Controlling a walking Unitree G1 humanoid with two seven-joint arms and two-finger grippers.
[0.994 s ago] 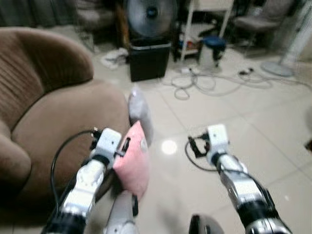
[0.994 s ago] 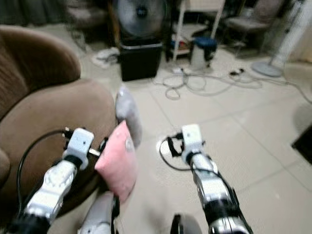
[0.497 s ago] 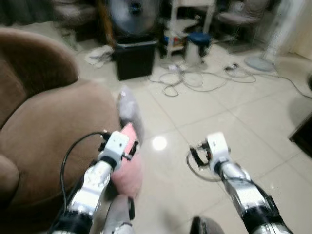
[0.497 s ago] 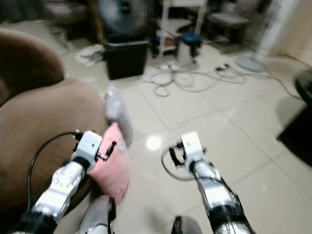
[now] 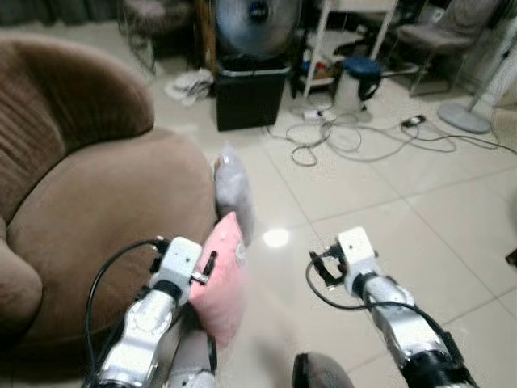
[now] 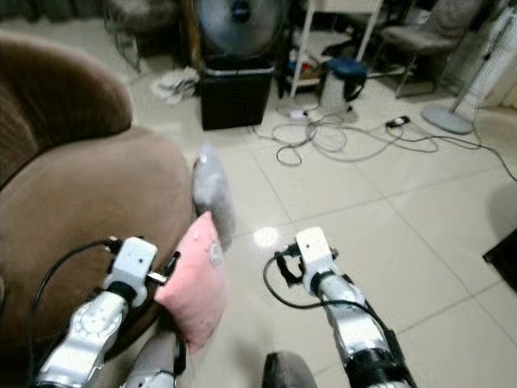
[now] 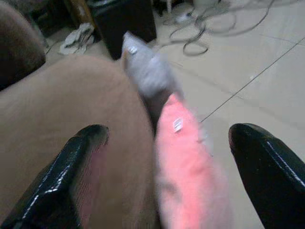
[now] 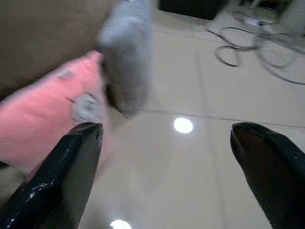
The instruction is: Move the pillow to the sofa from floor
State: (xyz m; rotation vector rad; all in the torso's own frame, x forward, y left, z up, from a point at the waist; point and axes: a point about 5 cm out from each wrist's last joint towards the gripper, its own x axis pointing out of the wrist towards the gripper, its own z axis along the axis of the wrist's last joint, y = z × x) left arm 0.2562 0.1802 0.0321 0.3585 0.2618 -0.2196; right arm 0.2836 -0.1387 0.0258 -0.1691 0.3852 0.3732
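Note:
A pink pillow (image 5: 222,279) stands on its edge on the tiled floor, leaning against the front of the brown sofa (image 5: 97,202). A grey pillow (image 5: 233,190) stands just behind it, also against the sofa. My left gripper (image 7: 167,138) is open, its fingers (image 7: 81,157) spread wide on either side of the pink pillow (image 7: 190,167), close to its upper edge. My right gripper (image 8: 167,131) is open over bare floor to the right of the pink pillow (image 8: 43,129) and is apart from it.
Behind the pillows stand a black bin (image 5: 249,95) and a fan (image 5: 254,20). A tangle of cables (image 5: 355,137) lies on the floor by a blue-lidded kettle (image 5: 358,81). A chair (image 5: 436,36) and a round fan base (image 5: 460,117) are at the far right.
The camera swung right and then back left, so the whole picture shifted. Both grippers keep their places relative to the pink pillow, which still leans on the sofa.

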